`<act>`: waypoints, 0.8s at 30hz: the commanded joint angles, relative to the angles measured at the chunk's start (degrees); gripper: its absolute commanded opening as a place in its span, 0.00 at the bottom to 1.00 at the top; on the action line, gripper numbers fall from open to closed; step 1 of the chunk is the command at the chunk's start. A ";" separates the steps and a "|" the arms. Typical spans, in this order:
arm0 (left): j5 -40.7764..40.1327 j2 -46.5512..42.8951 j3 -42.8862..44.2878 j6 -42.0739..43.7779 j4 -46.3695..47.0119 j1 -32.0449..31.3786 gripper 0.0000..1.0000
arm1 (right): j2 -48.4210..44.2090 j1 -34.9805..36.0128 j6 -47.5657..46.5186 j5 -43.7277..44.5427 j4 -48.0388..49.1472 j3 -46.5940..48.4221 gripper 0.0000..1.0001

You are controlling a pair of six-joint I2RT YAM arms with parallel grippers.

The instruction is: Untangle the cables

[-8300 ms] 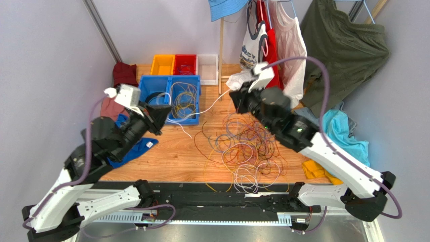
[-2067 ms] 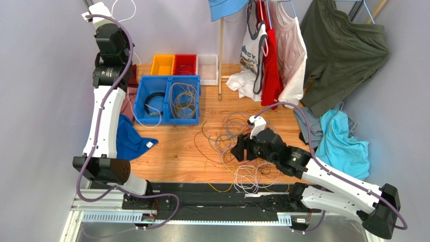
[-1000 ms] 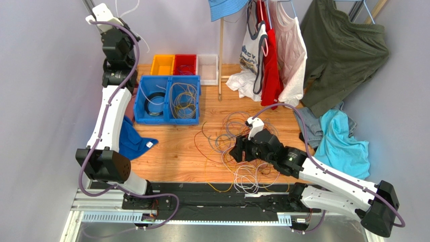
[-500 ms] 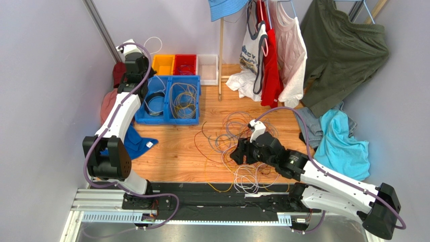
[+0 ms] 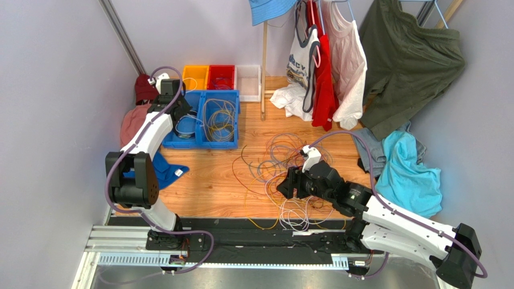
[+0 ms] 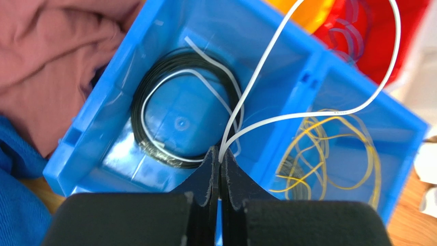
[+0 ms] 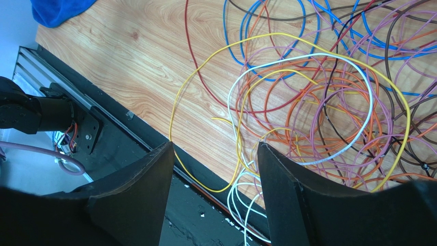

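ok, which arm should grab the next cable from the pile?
Right. The right gripper is open above the pile of cables. The left gripper is shut on a white cable over the blue bin, so it's busy.

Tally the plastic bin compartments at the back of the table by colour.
Blue plastic compartments: 2
Orange plastic compartment: 1
Red plastic compartment: 1
White plastic compartment: 1
Total: 5

Lilac walls (image 5: pixel 54 72) enclose a wooden tabletop (image 5: pixel 211 177).
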 commanded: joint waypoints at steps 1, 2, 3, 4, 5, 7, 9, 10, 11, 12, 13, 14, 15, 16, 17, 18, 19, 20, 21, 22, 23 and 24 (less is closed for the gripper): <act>-2.59 1.12 -0.39 -2.04 -1.03 1.55 0.00 | -2.40 0.06 0.51 0.58 0.86 -0.44 0.64; -2.85 1.64 -0.22 -1.95 -1.29 1.91 0.00 | -2.84 0.06 0.42 0.84 0.59 -0.53 0.64; -2.94 1.91 0.13 -1.60 -1.90 2.17 0.00 | -3.01 0.14 0.42 1.02 0.33 -0.62 0.64; -2.94 2.35 1.10 -1.25 -2.26 2.17 0.00 | -3.10 0.06 0.42 1.11 0.33 -0.62 0.64; -3.38 3.22 1.80 -0.90 -2.87 2.17 0.00 | -3.19 0.06 0.42 1.20 0.24 -0.79 0.64; -4.43 4.19 4.08 -0.10 -5.59 3.49 0.00 | -3.37 0.14 0.60 1.20 0.24 -0.97 0.64; -5.58 4.81 4.79 0.42 -7.17 3.84 0.09 | -3.54 0.06 0.60 1.20 0.33 -1.23 0.64; -5.23 4.64 4.88 0.77 -7.18 3.93 0.26 | -3.54 0.06 0.60 1.20 0.33 -1.23 0.64; -4.62 4.37 5.06 1.30 -7.44 3.93 0.34 | -3.54 0.14 0.60 1.20 0.41 -1.32 0.64; -4.35 4.11 5.15 1.30 -7.71 3.93 0.41 | -3.63 -0.03 0.60 1.20 0.59 -1.58 0.64; -4.09 3.24 5.15 1.22 -7.88 3.93 0.53 | -3.63 0.05 0.69 1.20 0.85 -1.67 0.64; -3.39 2.71 5.06 1.39 -7.71 4.02 0.60 | -3.54 0.06 0.77 1.11 1.20 -1.76 0.64; -3.21 2.09 5.06 1.31 -7.71 3.93 0.68 | -3.28 0.06 0.86 1.02 1.29 -1.76 0.64; -2.86 0.61 5.15 1.30 -7.62 4.02 0.70 | -3.11 0.14 0.86 0.76 1.47 -1.67 0.64; -2.59 -0.10 5.23 1.39 -7.54 3.93 0.71 | -3.10 0.06 0.86 0.67 1.56 -1.58 0.64; -2.24 -0.89 5.58 1.48 -7.53 3.84 0.73 | -3.02 0.06 0.86 0.67 1.65 -1.58 0.64; -1.37 -2.64 5.76 1.57 -7.71 3.84 0.73 | -3.02 0.14 0.95 0.76 1.73 -1.58 0.64; -1.19 -3.62 5.76 1.74 -7.71 3.58 0.73 | -2.93 0.06 1.04 0.84 1.82 -1.67 0.64; -0.84 -4.58 6.20 1.83 -7.97 3.23 0.73 | -2.93 0.06 1.04 0.85 1.82 -1.76 0.64; -0.48 -6.68 6.55 1.83 -8.23 2.79 0.74 | -2.93 0.06 1.12 1.02 1.82 -1.76 0.64; -0.39 -8.01 6.47 1.92 -8.41 1.22 0.74 | -3.10 0.06 1.04 1.19 1.82 -1.76 0.64; -0.39 -9.41 6.21 1.83 -8.50 0.25 0.75 | -3.10 0.14 1.04 1.37 1.73 -1.67 0.64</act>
